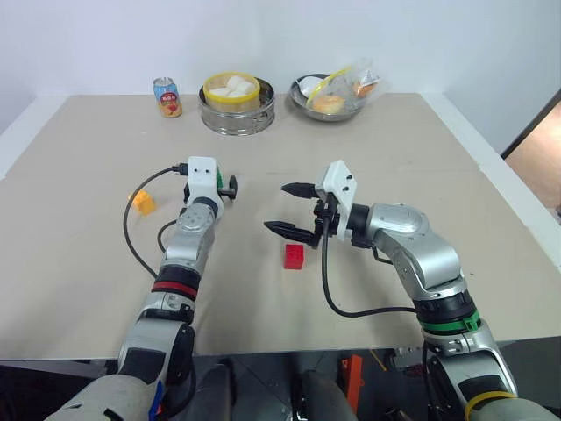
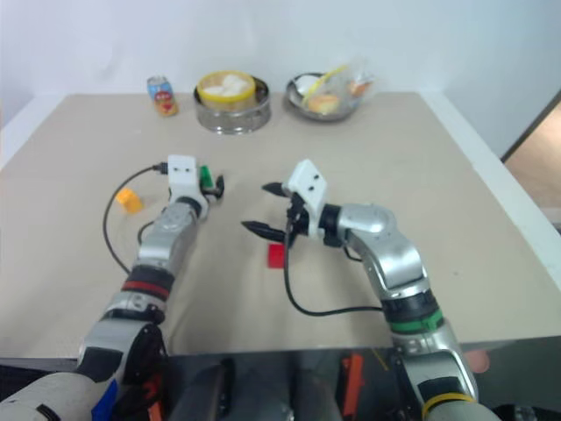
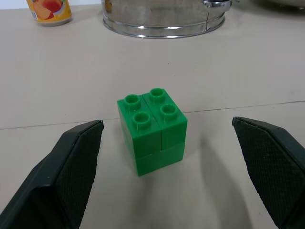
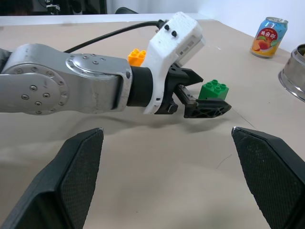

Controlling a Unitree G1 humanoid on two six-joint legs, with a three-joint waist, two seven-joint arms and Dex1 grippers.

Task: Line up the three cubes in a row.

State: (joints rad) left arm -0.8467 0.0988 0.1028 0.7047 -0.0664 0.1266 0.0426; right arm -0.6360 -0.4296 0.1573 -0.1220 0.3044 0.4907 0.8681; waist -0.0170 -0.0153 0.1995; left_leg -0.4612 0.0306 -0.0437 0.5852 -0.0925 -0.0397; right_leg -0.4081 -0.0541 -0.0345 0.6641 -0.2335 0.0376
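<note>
no row yet: green cube (image 3: 151,130) sits between the spread fingers of the left gripper (image 3: 181,181), ungripped; red cube (image 1: 294,256) lies below the wide-open right gripper (image 1: 289,209); orange-yellow cube (image 1: 142,203) well apart, far left. all placing remains.

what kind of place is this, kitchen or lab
Most likely a robot test setup staged like a dining table, not a real kitchen: a plain beige table against a bare wall, holding a steamer of buns, a drink can and toy cubes such as the green cube.
</note>
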